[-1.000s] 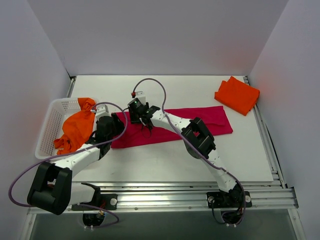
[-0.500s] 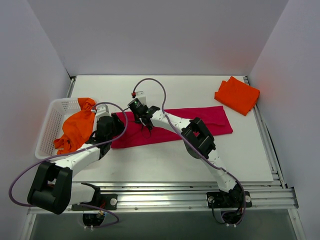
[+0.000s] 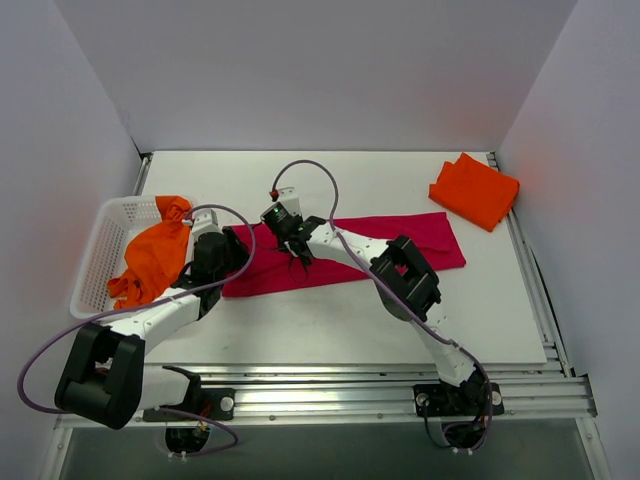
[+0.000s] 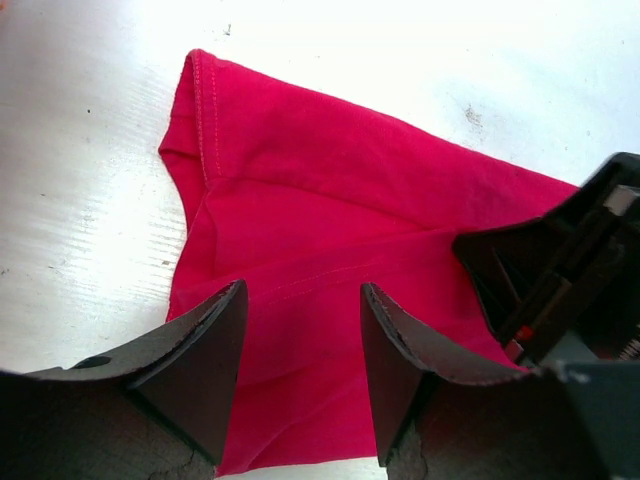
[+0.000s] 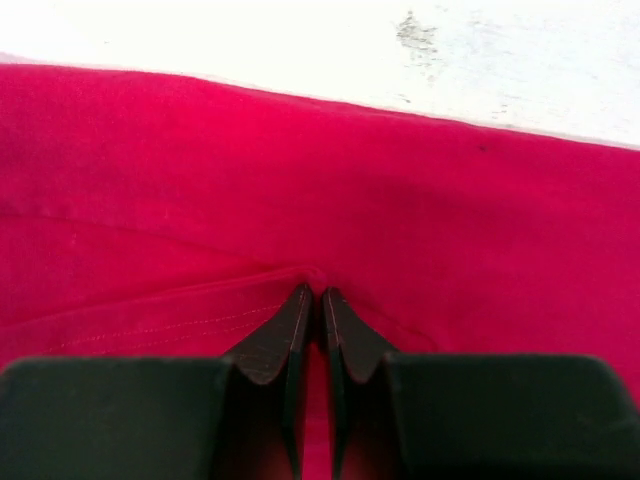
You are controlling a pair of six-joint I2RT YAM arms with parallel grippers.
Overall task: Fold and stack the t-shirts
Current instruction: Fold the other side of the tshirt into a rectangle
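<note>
From above, the crimson t-shirt (image 3: 435, 240) lies as a long folded strip across the middle of the table (image 3: 300, 330), both arms reaching in over its left half. The right gripper (image 3: 299, 258) is down on the cloth. The left gripper (image 3: 236, 262) hangs at the strip's left end. A folded orange t-shirt (image 3: 476, 189) sits at the far right corner, well apart, and a crumpled orange t-shirt (image 3: 152, 258) spills from the white mesh basket (image 3: 96, 250) on the left.

The left wrist camera shows the left gripper (image 4: 300, 370) about half open and holding nothing, a finger on either side above the crimson t-shirt (image 4: 300, 170) near its sleeve seam. The right gripper (image 4: 560, 270) is just beside it.

The right wrist camera shows the right gripper (image 5: 320, 300) closed tight, its tips meeting on a small ridge of crimson cloth at a stitched hem. It appears to hold only a thin pinch.

A lift on that pinch alone could take the top layer and pull the fold open. With the left end unheld, the strip could drag or twist. The two grippers are close enough to collide.

The table is white, smooth and faintly scuffed, with a grey smudge (image 5: 415, 30) beyond the shirt. Plain pale walls (image 3: 320, 70) close in three sides.
</note>
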